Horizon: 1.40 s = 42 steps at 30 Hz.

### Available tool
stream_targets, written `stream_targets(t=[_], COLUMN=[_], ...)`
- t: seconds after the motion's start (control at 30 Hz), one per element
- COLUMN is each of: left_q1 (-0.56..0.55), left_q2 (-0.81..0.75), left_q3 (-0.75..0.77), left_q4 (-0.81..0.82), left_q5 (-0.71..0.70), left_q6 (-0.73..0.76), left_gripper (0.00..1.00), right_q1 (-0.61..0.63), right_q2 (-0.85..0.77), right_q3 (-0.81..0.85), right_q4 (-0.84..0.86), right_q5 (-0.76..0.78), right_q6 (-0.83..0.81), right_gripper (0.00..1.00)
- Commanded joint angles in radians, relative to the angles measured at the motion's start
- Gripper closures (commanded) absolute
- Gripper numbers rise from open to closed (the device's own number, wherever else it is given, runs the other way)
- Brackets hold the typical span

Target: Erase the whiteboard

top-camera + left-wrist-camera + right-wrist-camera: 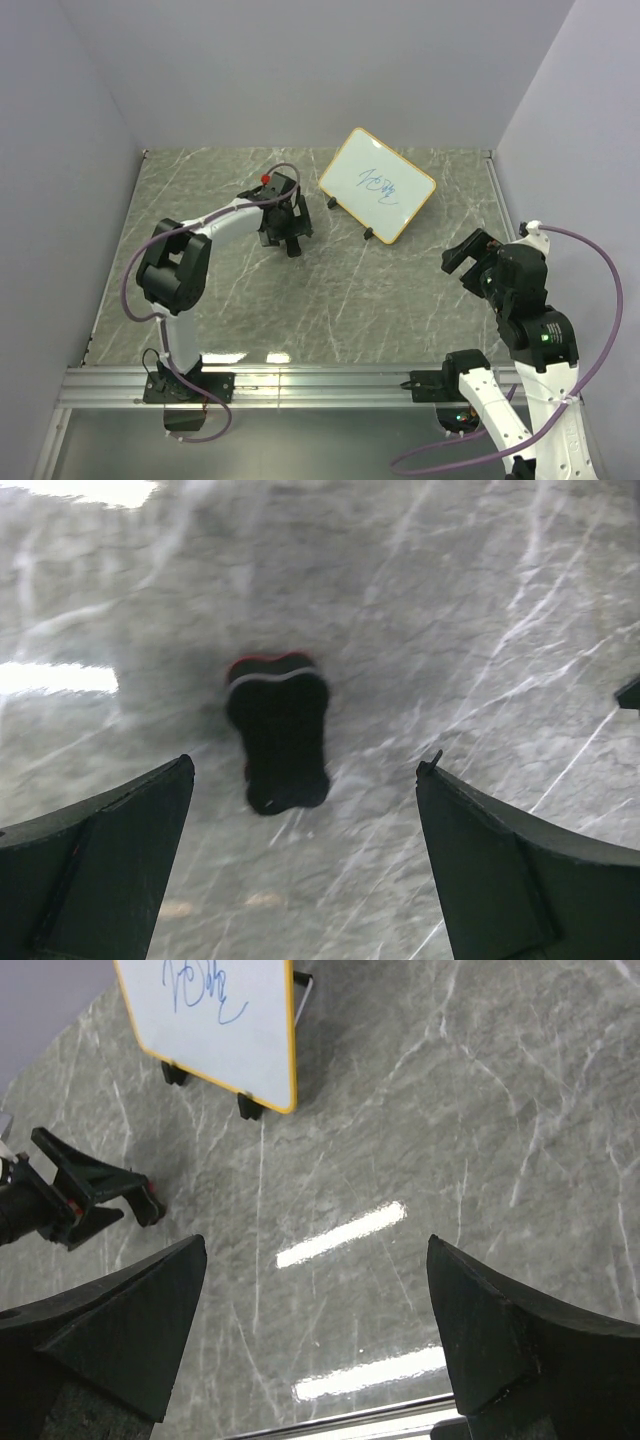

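Note:
The whiteboard [395, 205] stands tilted on small black feet at the back right of centre, with a yellow-orange frame and blue handwriting on it. It also shows in the right wrist view [225, 1055]. A small black eraser with a red edge [278, 730] lies flat on the grey marble table. My left gripper [305, 767] is open and hovers just above it, fingers to either side and not touching; in the top view the left gripper [285, 228] is left of the board. My right gripper [316, 1245] is open and empty, off to the right [466, 255].
The grey marble table [330, 300] has a metal rail [320, 385] along its near edge. Grey walls close in the back and both sides. The left gripper [110, 1195] and the eraser [150, 1203] show at the left of the right wrist view.

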Motion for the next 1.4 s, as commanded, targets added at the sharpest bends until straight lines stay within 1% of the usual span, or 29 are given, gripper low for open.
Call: stream_targets(t=[0.0,0.1,0.3,0.4,0.43,0.47,0.53,0.63,0.67,0.7,0.73,0.8,0.9,0.97,1.07,1.1,1.2,1.37], left_q1=[-0.024,-0.029,-0.043,-0.069,-0.076,-0.092,-0.113,-0.165,-0.178,-0.199,-0.204,-0.198,-0.158,-0.146,-0.145,-0.149,-0.149,-0.145], left_q2=[0.033,0.079,0.123,0.102,0.084,0.065,0.001,-0.013,-0.007,-0.001,0.004,-0.010,-0.042,-0.030,0.040,0.057,0.079,0.103], left_q3=[0.045,0.072,0.124,0.186,0.242,0.267,0.316,0.399,0.419,0.445,0.442,0.383,0.318,0.304,0.318,0.295,0.243,0.193], left_q4=[0.084,0.081,0.062,0.023,-0.003,-0.014,0.030,0.027,0.006,-0.019,-0.066,-0.070,-0.068,-0.079,-0.144,-0.140,-0.128,-0.099], left_q5=[0.031,0.045,0.059,0.051,0.051,0.078,0.127,0.181,0.180,0.145,0.120,0.079,0.062,0.063,0.043,0.042,-0.024,-0.029], left_q6=[-0.007,-0.016,-0.034,-0.039,-0.059,-0.073,-0.091,-0.110,-0.097,-0.088,-0.084,-0.068,-0.024,0.059,0.177,0.203,0.280,0.320], left_gripper=[0.01,0.01,0.01,0.01,0.01,0.01,0.01,0.00,0.00,0.01,0.00,0.00,0.00,0.01,0.01,0.00,0.00,0.01], right_q1=[0.006,0.006,0.007,0.006,0.006,0.006,0.006,0.007,0.006,0.007,0.007,0.007,0.009,0.010,0.012,0.015,0.017,0.018], right_q2=[-0.005,0.001,-0.002,-0.002,-0.002,-0.002,-0.005,-0.010,-0.007,-0.007,-0.005,-0.007,-0.011,-0.024,-0.030,-0.028,-0.024,-0.022], right_q3=[0.011,0.025,0.029,0.012,0.000,-0.006,-0.023,-0.040,-0.044,-0.047,-0.049,-0.055,-0.064,-0.072,-0.077,-0.066,-0.054,-0.047], right_q4=[-0.016,-0.019,-0.016,-0.008,-0.005,-0.003,0.004,0.018,0.024,0.027,0.033,0.038,0.037,0.035,0.035,0.032,0.027,0.018], right_q5=[0.023,0.029,0.049,0.046,0.041,0.040,0.038,0.035,0.029,0.024,0.023,0.015,0.014,0.011,0.001,-0.006,-0.031,-0.031], right_q6=[-0.033,-0.045,-0.071,-0.074,-0.074,-0.074,-0.071,-0.065,-0.064,-0.062,-0.058,-0.054,-0.056,-0.056,-0.059,-0.065,-0.083,-0.091], right_gripper=[0.03,0.03,0.02,0.03,0.03,0.03,0.02,0.03,0.03,0.03,0.03,0.03,0.03,0.03,0.03,0.03,0.03,0.03])
